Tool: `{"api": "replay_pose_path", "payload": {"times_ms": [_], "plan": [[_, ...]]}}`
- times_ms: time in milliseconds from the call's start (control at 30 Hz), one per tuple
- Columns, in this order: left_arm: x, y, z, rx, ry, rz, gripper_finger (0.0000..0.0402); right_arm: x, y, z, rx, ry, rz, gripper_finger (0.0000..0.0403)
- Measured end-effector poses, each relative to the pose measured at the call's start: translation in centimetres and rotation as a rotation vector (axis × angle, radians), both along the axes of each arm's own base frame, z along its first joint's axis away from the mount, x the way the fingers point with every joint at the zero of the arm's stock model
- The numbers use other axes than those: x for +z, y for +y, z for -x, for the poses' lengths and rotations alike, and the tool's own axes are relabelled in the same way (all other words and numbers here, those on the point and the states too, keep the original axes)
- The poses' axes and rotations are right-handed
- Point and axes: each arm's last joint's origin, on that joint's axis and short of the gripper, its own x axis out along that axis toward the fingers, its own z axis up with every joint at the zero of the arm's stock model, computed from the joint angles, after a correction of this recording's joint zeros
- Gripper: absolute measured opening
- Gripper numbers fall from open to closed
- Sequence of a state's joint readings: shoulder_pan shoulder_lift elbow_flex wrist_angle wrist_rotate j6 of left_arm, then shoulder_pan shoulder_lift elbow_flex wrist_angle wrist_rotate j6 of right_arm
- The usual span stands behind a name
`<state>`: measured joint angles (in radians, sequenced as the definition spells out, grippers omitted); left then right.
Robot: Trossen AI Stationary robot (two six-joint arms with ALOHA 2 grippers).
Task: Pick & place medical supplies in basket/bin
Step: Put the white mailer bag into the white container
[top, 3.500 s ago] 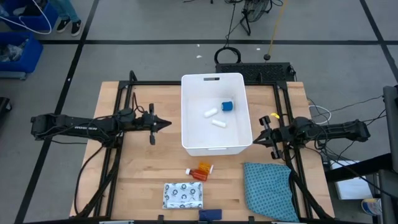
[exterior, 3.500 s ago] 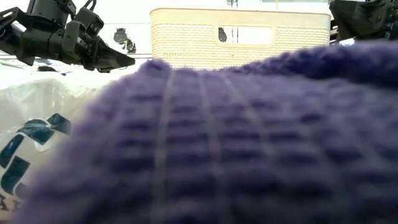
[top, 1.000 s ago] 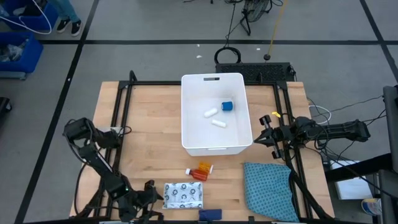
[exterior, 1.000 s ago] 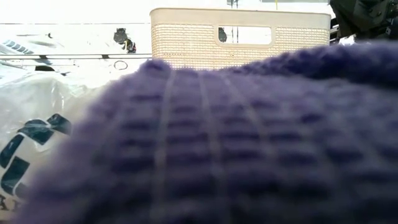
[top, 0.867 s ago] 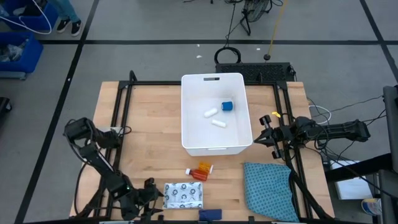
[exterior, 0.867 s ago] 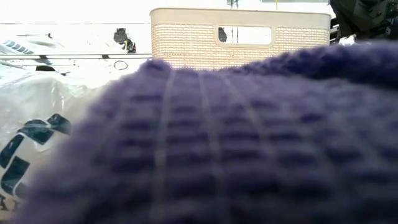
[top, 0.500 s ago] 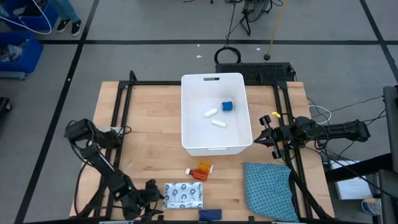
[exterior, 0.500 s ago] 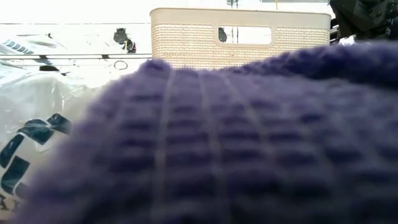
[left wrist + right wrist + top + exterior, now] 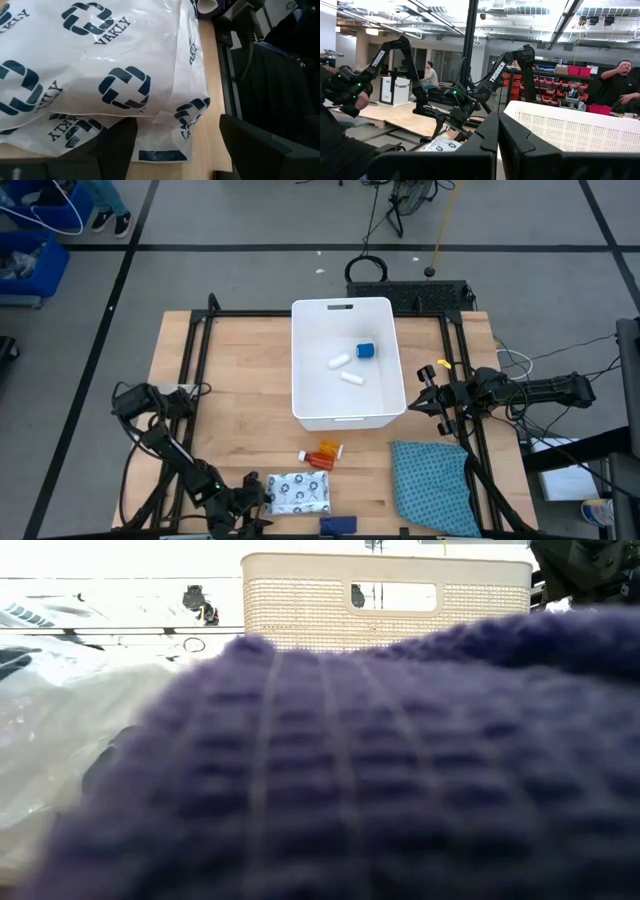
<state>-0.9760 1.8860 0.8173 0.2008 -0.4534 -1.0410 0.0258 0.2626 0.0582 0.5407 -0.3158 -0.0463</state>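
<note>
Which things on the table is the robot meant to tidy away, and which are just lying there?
For the job:
white dark-patterned flat packet, left gripper at its edge
orange pill bottles
dark blue bar
small blue cube and small white rolls, already inside
large white plastic tub

Just lying about:
teal patterned cloth

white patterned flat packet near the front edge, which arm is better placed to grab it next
Left. Its gripper sits open at the white patterned flat packet, fingers straddling its edge; the right gripper waits beside the white plastic tub.
</note>
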Motion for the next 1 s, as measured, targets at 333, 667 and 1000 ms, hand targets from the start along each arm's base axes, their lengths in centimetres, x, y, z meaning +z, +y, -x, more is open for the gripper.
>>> {"api": "replay_pose_path", "payload": {"times_ms": [333, 667, 1000], "plan": [[-0.2, 0.7, -0.7, -0.072, 0.031, -0.038, 0.0087, 0.0, 0.0, 0.0, -0.006, -0.004, 0.011, 0.0000], [4.4, 0.7, 0.0, -0.327, -0.102, -0.091, 0.0004, 0.0, 0.0, 0.0, -0.009, -0.008, 0.018, 0.0000], [12.0, 2.9, 2.6, -0.268, -0.421, -0.426, 0.0002, 0.0, 0.0, 0.0, -0.009, -0.007, 0.017, 0.0000]]}}
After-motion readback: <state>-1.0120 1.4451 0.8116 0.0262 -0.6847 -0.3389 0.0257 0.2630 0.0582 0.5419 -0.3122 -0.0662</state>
